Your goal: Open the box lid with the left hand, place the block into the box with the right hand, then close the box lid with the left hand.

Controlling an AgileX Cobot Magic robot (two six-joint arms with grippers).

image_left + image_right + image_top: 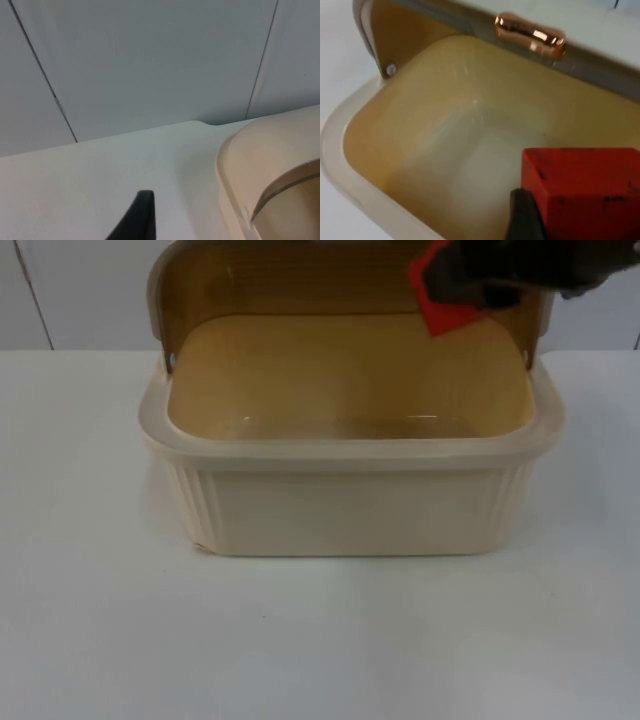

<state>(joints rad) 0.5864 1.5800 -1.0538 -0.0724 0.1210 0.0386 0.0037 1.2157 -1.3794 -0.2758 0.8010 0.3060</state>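
Item 1: cream ribbed plastic box (350,505) on the white counter (320,640), its tinted brown hinged lid (290,280) swung up and back; copper-coloured handle (530,36) on the lid edge.

Item 2: red cube block (440,305), clamped in the right pincer (555,220), hanging above the box's open cavity near the right rear corner; the interior lies straight below, so the coming move is judged a descent and release.

Item 3: left pincer (137,220), waiting beside the box's left end; open and empty.
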